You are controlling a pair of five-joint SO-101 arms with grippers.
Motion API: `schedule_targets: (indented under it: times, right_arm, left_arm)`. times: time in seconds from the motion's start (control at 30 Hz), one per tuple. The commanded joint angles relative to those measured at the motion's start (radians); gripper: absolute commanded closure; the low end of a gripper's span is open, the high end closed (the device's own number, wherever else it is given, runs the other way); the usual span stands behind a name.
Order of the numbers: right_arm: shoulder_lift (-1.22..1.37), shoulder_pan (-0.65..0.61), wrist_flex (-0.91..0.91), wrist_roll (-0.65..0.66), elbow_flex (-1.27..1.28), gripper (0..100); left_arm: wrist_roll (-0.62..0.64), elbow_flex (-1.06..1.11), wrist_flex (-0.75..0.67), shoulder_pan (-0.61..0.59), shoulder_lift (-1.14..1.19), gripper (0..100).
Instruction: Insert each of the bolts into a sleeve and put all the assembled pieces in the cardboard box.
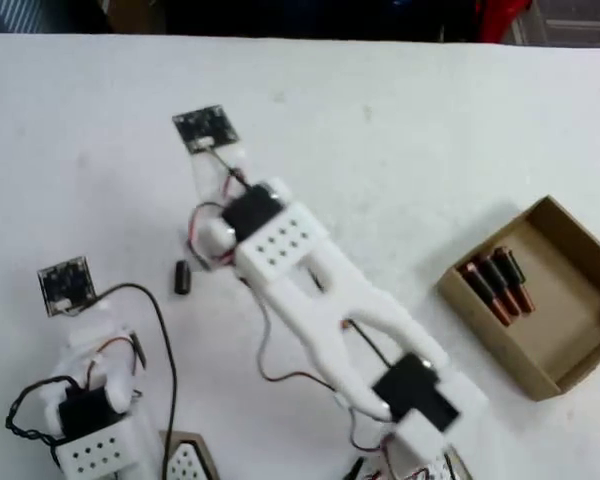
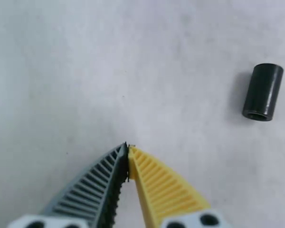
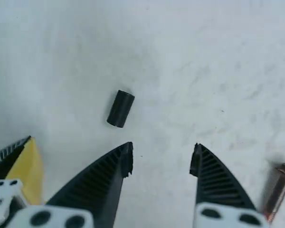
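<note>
I have the left arm (image 1: 90, 410) folded back at the near left corner of the white surface (image 1: 400, 120); its wrist is tipped down, and the left gripper (image 2: 128, 153) hangs just over the surface with its grey and yellow fingers pressed together, nothing between them. The black sleeve (image 2: 262, 92) lies on its side a little way off from those tips, untouched.

The right arm (image 1: 320, 285) stretches out long from the near edge, slanting across the middle of the surface towards the left arm's side; its wrist is bent over so the gripper points down. The right gripper (image 3: 161, 159) has its two black fingers spread wide apart and holds nothing; the sleeve (image 3: 120, 109) lies ahead of one fingertip and clear of it, and a copper-coloured bolt (image 3: 278, 192) lies on the surface just outside the other finger.

From above, the sleeve (image 1: 182, 277) sits between the two arms; the cardboard box (image 1: 570, 345) stands well off to the right, with the assembled pieces (image 1: 495, 282) side by side in it.
</note>
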Motion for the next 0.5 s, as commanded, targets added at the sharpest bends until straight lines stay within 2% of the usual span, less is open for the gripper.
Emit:
schedule_targets:
  times: [0.0, 0.17, 0.47]
  right_arm:
    - [0.071, -0.042, 0.004, -0.129, -0.120, 81.5]
    - [0.186, -0.059, -0.001, -0.250, -0.201, 81.5]
    - [0.412, -0.074, 0.004, -0.377, -0.324, 81.5]
  left_arm:
    - [-0.008, -0.003, 0.008, -0.008, -0.012, 98]
    - [-0.008, -0.003, 0.008, -0.008, -0.012, 98]
    - [-0.008, -0.003, -0.002, -0.048, -0.013, 98]
